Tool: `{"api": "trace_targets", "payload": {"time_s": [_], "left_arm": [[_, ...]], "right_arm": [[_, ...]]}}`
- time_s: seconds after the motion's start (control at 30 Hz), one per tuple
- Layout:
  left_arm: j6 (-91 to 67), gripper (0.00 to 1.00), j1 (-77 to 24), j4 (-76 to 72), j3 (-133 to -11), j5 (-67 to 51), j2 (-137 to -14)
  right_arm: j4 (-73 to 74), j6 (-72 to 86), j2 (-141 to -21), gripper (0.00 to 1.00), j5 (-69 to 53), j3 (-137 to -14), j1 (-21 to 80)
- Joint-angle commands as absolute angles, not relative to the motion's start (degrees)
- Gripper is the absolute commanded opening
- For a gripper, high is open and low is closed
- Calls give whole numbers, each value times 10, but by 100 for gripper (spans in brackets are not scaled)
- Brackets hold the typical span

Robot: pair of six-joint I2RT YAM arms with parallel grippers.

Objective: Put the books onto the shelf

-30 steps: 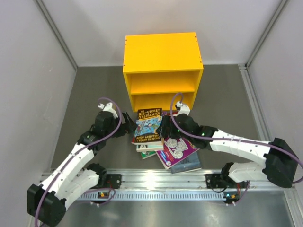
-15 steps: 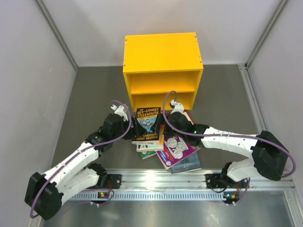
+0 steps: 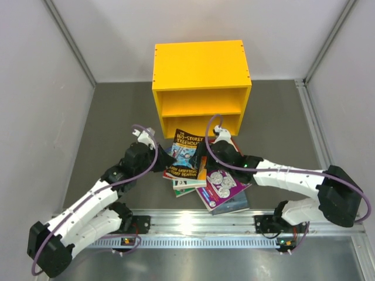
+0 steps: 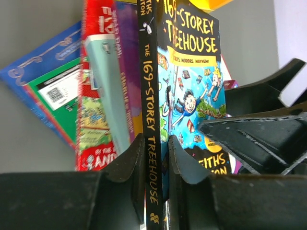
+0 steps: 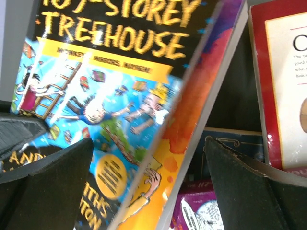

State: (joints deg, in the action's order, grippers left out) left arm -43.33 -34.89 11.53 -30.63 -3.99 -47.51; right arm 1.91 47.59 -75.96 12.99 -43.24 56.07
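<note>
The yellow shelf (image 3: 199,64) stands at the back of the grey table. In front of it lies a loose pile of books. My left gripper (image 4: 156,163) is shut on the black spine of the yellow-blue Treehouse book (image 4: 189,72), which is tilted, cover up, above the pile (image 3: 186,153). My right gripper (image 5: 148,187) is open on the book's far side, its fingers (image 5: 48,187) spread around the cover's edge and an orange book (image 5: 192,120). In the pile are a purple book with white circles (image 3: 224,186), a red-cream book (image 5: 283,86) and a dark blue book (image 4: 43,72).
A red book (image 4: 93,110) and a teal spine (image 4: 108,86) lie just left of the held book. The right gripper's black fingers (image 4: 259,129) sit close on its right. An aluminium rail (image 3: 205,225) runs along the near edge, and grey walls enclose the table.
My left gripper moved in and shut on the Treehouse book's spine. The book turned slightly. The right arm shifted slightly towards the shelf.
</note>
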Motion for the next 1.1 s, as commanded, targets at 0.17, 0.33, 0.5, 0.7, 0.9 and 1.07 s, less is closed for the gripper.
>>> {"api": "trace_targets", "payload": {"time_s": [0.17, 0.33, 0.5, 0.7, 0.9, 1.07], "left_arm": [[-411, 0, -352, 160, -356, -38, -432], [-417, 0, -352, 134, -395, -46, -452], [-424, 0, -352, 68, -432, -77, -489], [-422, 0, -352, -12, -475, -106, -515], [-403, 0, -351, -38, -499, -69, -518], [-385, 0, -351, -39, -512, 26, -533]], "right_arm": [[52, 472, -659, 100, 164, -407, 565], [92, 478, -513, 100, 206, -361, 564], [151, 461, -397, 100, 244, -350, 558], [211, 450, -363, 100, 266, -358, 553], [210, 449, -367, 100, 265, -354, 552], [193, 446, -386, 100, 253, -353, 552]]}}
